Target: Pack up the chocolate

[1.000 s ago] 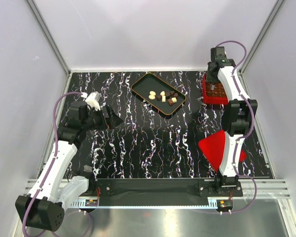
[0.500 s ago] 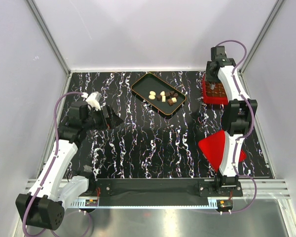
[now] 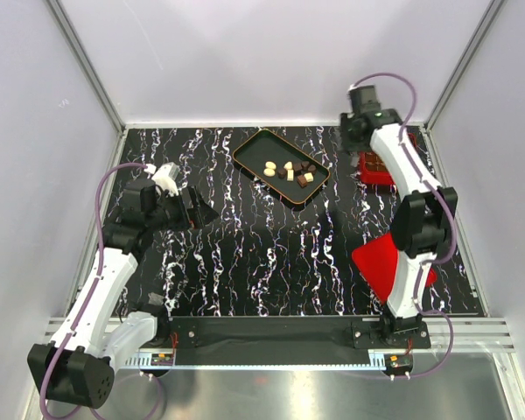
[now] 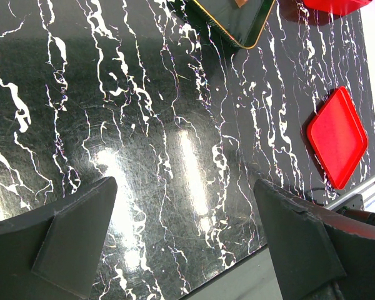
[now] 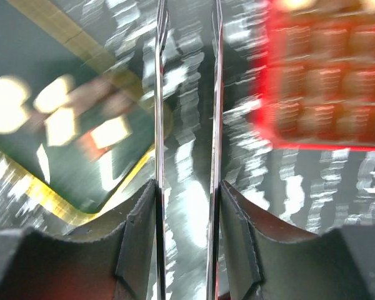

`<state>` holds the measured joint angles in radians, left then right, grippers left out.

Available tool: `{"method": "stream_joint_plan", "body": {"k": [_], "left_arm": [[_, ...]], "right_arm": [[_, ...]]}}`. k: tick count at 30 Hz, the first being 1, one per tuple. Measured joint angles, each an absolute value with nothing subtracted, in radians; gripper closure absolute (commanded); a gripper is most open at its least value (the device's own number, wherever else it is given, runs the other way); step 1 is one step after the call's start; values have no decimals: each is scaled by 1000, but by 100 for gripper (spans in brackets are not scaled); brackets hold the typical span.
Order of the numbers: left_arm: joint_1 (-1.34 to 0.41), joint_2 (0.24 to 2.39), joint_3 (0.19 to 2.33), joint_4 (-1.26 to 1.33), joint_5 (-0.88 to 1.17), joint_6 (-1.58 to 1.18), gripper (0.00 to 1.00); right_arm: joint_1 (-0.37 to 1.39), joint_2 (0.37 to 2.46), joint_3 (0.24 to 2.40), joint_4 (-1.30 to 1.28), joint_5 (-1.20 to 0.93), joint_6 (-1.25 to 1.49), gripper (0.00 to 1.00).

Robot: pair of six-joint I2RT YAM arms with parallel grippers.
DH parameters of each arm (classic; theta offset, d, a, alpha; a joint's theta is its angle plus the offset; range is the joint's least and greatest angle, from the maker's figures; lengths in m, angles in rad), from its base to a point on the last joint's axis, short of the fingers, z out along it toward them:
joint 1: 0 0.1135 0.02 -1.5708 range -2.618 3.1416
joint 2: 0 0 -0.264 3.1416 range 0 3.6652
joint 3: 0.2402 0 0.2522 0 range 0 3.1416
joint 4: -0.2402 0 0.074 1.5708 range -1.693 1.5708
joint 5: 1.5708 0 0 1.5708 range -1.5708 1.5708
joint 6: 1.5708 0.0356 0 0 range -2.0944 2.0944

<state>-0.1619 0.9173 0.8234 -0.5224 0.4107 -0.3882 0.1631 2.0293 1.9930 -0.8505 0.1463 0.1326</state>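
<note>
The right gripper point(image 3: 353, 133) had swung off the red box point(image 3: 378, 168) and hung above the marbled table point(image 3: 271, 262). Its thin blades were narrowly parted with only table showing between them, though the wrist view was smeared. The black tray point(image 3: 252, 150) lay just left of those jaws and the box just right. The left gripper point(image 3: 198, 210) stood spread wide and empty, with the red lid point(image 3: 374, 261) off to its jaws' right and the tray beyond their tips. The chocolate point(image 3: 289, 171) sat clustered in the tray, left of the right jaws.

Left pincer point(image 4: 184, 187) wide, right pincer point(image 5: 187, 37) ajar.
</note>
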Motion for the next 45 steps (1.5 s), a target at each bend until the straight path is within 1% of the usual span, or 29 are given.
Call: {"method": "stream_joint_plan", "body": {"k": [4,7,10,13,27,34,45], "left_arm": [[-162,917,823,-522,411,-388,1],[-162,917,823,-522,411,-388,1],[-162,917,823,-522,411,-388,1],[-162,917,823,-522,411,-388,1],[-162,917,823,-522,411,-388,1],[-162,917,823,-522,411,-388,1],[-162,918,823,-522,411,-388,1]], "right_arm": [[303,1921,1850,-810,83,154,52],[380,1886,1785,-782,49,170,52],[424,1877,1726,-756,38,176,52],[432,1878,1680,-747,35,176,52],[493,1917,1666,-701,45,184,53],[522,1956,1665,-705,96,185,53],[546,1959,1656,-711,160,186,53]]}}
